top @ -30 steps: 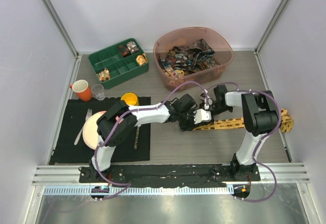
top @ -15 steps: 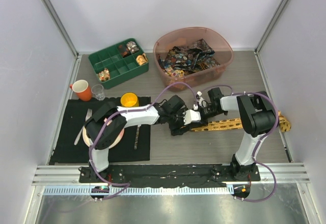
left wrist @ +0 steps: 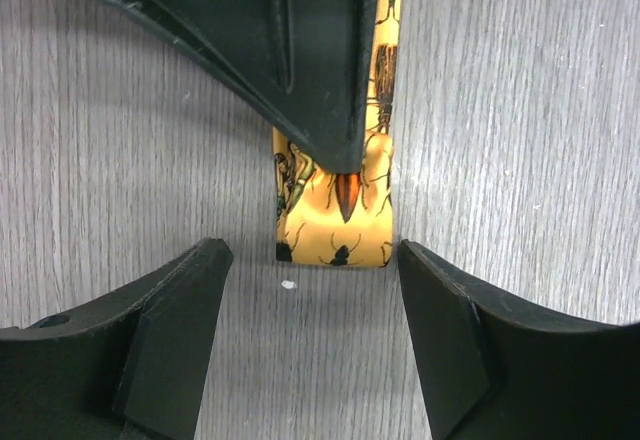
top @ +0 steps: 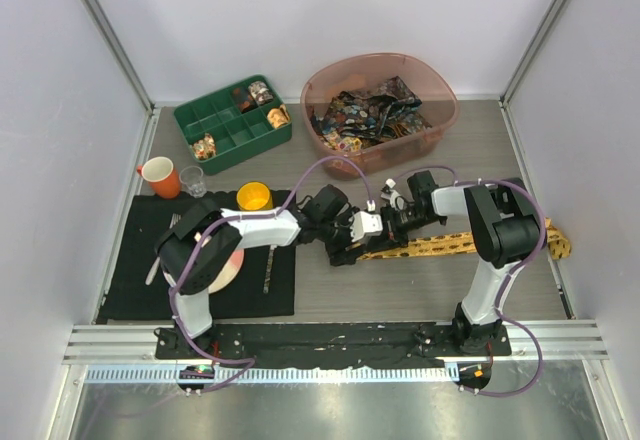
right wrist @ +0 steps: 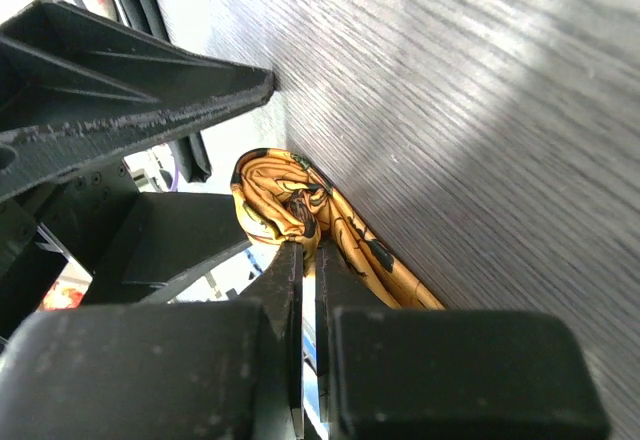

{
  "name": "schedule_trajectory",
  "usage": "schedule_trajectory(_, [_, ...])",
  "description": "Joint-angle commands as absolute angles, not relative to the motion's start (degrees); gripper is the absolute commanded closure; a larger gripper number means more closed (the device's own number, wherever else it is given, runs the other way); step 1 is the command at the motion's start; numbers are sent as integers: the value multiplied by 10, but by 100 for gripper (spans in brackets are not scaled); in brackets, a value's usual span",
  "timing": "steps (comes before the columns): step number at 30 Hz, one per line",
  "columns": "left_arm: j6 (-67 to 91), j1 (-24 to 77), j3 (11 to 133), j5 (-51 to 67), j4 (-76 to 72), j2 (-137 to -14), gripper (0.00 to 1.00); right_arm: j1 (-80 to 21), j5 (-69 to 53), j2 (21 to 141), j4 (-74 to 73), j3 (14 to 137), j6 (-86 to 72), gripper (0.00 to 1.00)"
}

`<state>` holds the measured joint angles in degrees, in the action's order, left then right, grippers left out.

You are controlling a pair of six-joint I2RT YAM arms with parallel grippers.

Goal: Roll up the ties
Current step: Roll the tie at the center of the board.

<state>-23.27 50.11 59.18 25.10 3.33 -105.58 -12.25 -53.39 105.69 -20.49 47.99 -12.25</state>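
A yellow-orange tie (top: pixel 450 245) with dark insect spots lies stretched across the table's right half. Its left end is curled into a small roll (left wrist: pixel 335 230). My right gripper (top: pixel 393 224) is shut on that roll (right wrist: pixel 285 205), its fingertips (right wrist: pixel 300 260) pinching the fabric. My left gripper (top: pixel 350 244) is open just left of the roll, with one finger (left wrist: pixel 170 340) on each side and no touch on the tie. Dark many-coloured ties (top: pixel 370 112) lie heaped in the pink basin (top: pixel 440 130) at the back.
A green compartment tray (top: pixel 215 112) with small trinkets stands at the back left. An orange mug (top: pixel 158 176), a glass (top: pixel 193 181) and a yellow cup (top: pixel 254 196) stand by a black mat (top: pixel 130 290) with a plate (top: pixel 178 255), a fork and a knife.
Both grippers have moved left together, and the tie's curled end has come left with the right gripper. The tie's far right end has slid slightly left.
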Motion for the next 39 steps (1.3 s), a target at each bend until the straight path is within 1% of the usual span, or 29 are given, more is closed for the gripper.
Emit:
schedule_trajectory(1, [-254, 510, 619, 258, 15, -1066, 27, -120, -446, 1077, -193, 490, -85, 99])
schedule_trajectory(7, [-277, 527, 629, 244, 21, -1085, 29, -119, -460, 1071, -198, 490, -88, 99])
schedule_trajectory(9, [-272, 531, 635, 245, 19, -1092, 32, -120, -461, 1070, -197, 490, -88, 99])
schedule_trajectory(10, [-269, 532, 638, 242, 21, -1094, 35, -119, -461, 1069, -199, 492, -87, 99])
schedule_trajectory(11, [-268, 533, 641, 241, 22, -1096, 43, -119, -461, 1069, -200, 495, -86, 100])
schedule_trajectory(13, [-268, 533, 644, 238, 34, -1102, 52, -119, -461, 1065, -208, 498, -86, 99])
schedule_trajectory(14, [-267, 533, 645, 235, 39, -1103, 59, -119, -462, 1064, -212, 503, -86, 97])
schedule_trajectory(15, [-268, 533, 644, 233, 47, -1104, 62, -119, -464, 1062, -215, 506, -89, 89])
schedule_trajectory(16, [-267, 533, 643, 231, 54, -1104, 68, -117, -464, 1056, -221, 511, -96, 83])
schedule_trajectory(17, [-263, 532, 641, 229, 58, -1103, 71, -115, -462, 1053, -226, 514, -103, 77])
schedule_trajectory(19, [-255, 533, 628, 230, 58, -1096, 74, -115, -436, 1049, -249, 522, -127, 59])
schedule_trajectory(22, [-243, 533, 614, 234, 61, -1090, 76, -113, -452, 1042, -293, 540, -110, 49])
schedule_trajectory(25, [-241, 533, 608, 229, 63, -1091, 77, -112, -472, 1023, -292, 532, -109, 49])
schedule_trajectory(27, [-240, 533, 610, 227, 65, -1092, 77, -112, -492, 1012, -286, 525, -112, 53])
schedule_trajectory(28, [-240, 533, 612, 225, 67, -1094, 77, -112, -516, 1009, -282, 522, -114, 58])
schedule_trajectory(32, [-240, 533, 620, 223, 69, -1100, 77, -112, -529, 1008, -287, 516, -113, 68])
schedule_trajectory(35, [-237, 533, 623, 224, 70, -1104, 77, -112, -539, 1015, -287, 512, -113, 70])
schedule_trajectory(39, [-238, 533, 623, 223, 68, -1105, 77, -113, -539, 1035, -286, 512, -113, 69])
